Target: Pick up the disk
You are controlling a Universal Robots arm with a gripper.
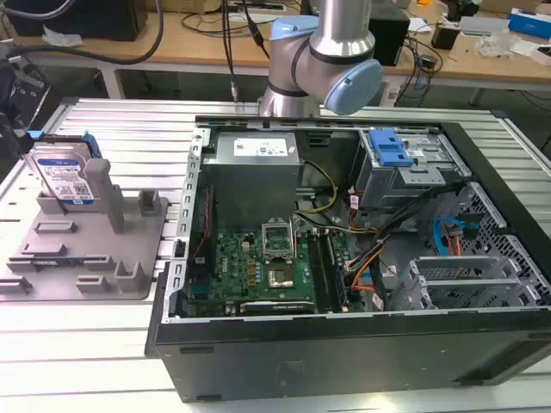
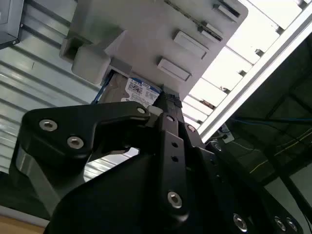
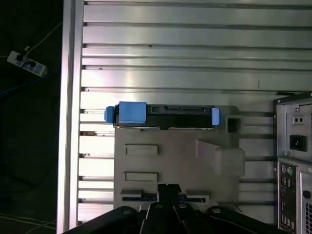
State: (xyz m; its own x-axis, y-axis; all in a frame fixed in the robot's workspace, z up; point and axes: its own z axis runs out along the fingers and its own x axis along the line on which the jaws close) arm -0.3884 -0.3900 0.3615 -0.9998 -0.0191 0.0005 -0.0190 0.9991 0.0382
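The disk [image 1: 65,176], silver with a white-and-blue label and a blue edge frame, stands on edge at the far end of the grey holder tray [image 1: 86,258], on the exterior view's left. In the first wrist view the disk [image 3: 161,113] shows edge-on, and my gripper [image 3: 168,187] hangs above the tray's [image 3: 170,161] other end, well apart from the disk. Its fingers are together with nothing between them. In the second wrist view the disk's label [image 2: 141,92] shows just past the gripper [image 2: 168,100].
An open computer case [image 1: 344,258] lies beside the tray on the slatted aluminium table [image 1: 129,129]; its back panel [image 3: 295,146] is close to the tray. The table's edge [image 3: 70,122] runs past the disk's far side. A workbench with cables stands behind.
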